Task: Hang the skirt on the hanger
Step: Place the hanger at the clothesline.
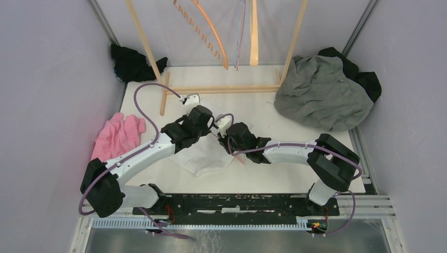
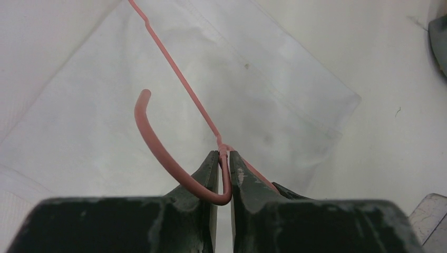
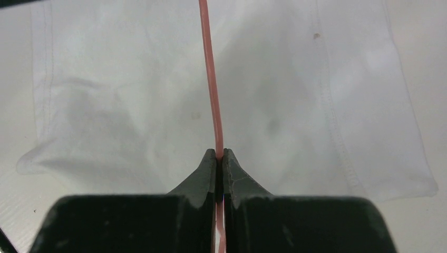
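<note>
Top view barely shows the pink hanger [image 2: 180, 77], but the wrist cams do: left fingers [image 2: 208, 176] clamp its hook base, right fingers [image 3: 205, 176] pinch the wire. The white skirt [image 1: 203, 158] lies flat underneath, in the middle of the desk [image 1: 253, 108].

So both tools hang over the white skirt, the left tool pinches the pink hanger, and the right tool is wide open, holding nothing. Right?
Not quite. The right tool is shut on the pink hanger too, as the right wrist view shows. The rest holds: both tools are over the white skirt, and the left tool pinches the hanger.
</note>
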Available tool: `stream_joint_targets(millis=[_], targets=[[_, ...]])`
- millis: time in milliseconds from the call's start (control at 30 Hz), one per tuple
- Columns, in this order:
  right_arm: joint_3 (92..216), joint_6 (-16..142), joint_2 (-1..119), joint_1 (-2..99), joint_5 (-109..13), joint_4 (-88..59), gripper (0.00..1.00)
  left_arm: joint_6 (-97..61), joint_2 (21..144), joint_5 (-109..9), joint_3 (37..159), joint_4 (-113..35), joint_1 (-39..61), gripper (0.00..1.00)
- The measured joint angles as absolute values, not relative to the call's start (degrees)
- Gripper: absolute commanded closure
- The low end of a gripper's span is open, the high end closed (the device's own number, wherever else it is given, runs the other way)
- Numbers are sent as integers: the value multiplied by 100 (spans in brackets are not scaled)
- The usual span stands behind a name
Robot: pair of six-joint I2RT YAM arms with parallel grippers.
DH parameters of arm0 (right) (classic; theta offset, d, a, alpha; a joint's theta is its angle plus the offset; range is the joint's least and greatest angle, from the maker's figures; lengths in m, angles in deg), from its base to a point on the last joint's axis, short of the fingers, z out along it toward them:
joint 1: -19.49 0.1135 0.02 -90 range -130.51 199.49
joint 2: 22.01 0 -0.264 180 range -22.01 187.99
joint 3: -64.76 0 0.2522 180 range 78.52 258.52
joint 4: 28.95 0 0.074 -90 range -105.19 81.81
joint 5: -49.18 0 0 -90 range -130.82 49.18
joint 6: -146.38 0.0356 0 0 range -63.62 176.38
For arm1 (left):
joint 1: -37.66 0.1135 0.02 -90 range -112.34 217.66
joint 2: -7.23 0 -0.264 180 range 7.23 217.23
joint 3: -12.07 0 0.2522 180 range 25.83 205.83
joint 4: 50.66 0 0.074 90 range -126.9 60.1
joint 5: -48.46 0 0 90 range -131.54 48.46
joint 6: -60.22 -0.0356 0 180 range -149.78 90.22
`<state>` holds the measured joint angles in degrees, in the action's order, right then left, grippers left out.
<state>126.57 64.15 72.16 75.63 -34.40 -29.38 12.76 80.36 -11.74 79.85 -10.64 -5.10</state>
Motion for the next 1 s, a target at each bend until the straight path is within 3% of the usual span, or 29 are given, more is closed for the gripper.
stream_joint_targets(millis=[900,1000], targets=[[13075,6203,7432,7559,-4122,-2599,99,1257,7164,-1093,8016,-564,-488,45],[13105,6198,7437,7545,-4124,-2560,99,1257,7072,-1013,8075,-520,-488,35]])
